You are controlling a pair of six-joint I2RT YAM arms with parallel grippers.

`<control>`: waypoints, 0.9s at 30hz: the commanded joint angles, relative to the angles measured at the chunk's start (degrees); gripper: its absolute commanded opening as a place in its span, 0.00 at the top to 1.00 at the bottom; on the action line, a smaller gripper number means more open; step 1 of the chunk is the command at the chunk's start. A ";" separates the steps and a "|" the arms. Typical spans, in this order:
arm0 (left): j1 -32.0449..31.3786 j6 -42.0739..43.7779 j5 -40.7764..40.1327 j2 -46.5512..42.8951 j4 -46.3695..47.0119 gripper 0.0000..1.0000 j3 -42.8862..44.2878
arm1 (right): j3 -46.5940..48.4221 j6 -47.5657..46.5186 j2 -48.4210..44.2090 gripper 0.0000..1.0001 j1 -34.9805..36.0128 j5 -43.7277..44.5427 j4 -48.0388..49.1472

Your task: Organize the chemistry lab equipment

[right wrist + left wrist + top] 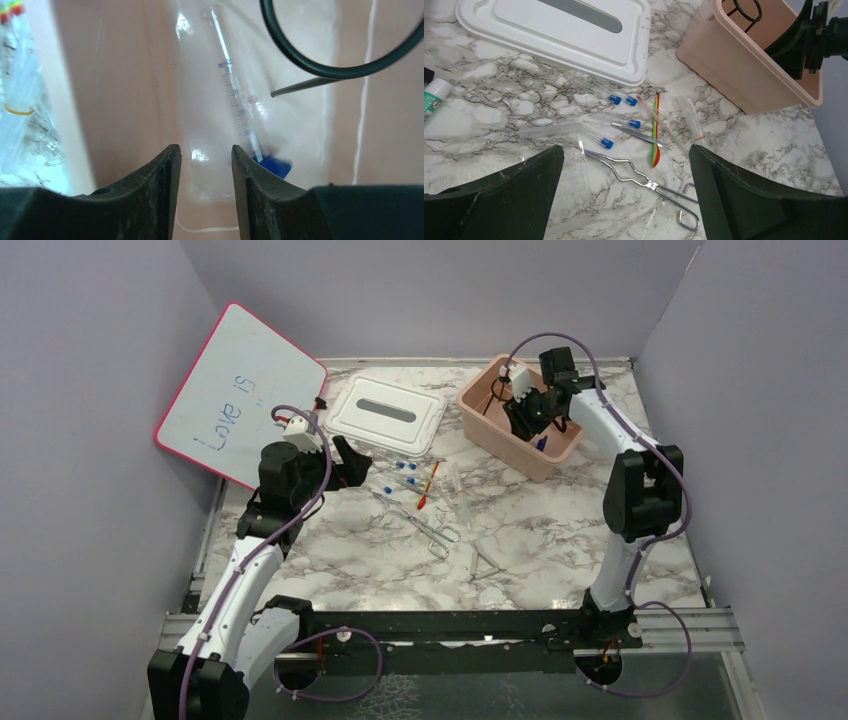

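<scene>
Right gripper (pixel 203 150) inside the pink bin (pixel 115 100), jaws parted and apparently gripping nothing. A clear glass tube (pixel 235 100) lies just ahead of the fingertips, its long axis running away from them, its blue cap (pixel 274 166) beside the right finger; whether the glass touches a pad is unclear. The black ring stand (pixel 320 70) sits further ahead and to the right. Left gripper (pixel 626 150), fully spread and empty, hovers over the loose tubes (pixel 616 120) and is the arm nearer to them.
</scene>
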 commanded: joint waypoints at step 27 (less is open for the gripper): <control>-6.00 -0.22 0.00 -5.36 0.06 0.01 1.28 | -21.94 49.88 -31.56 0.46 22.73 15.46 12.70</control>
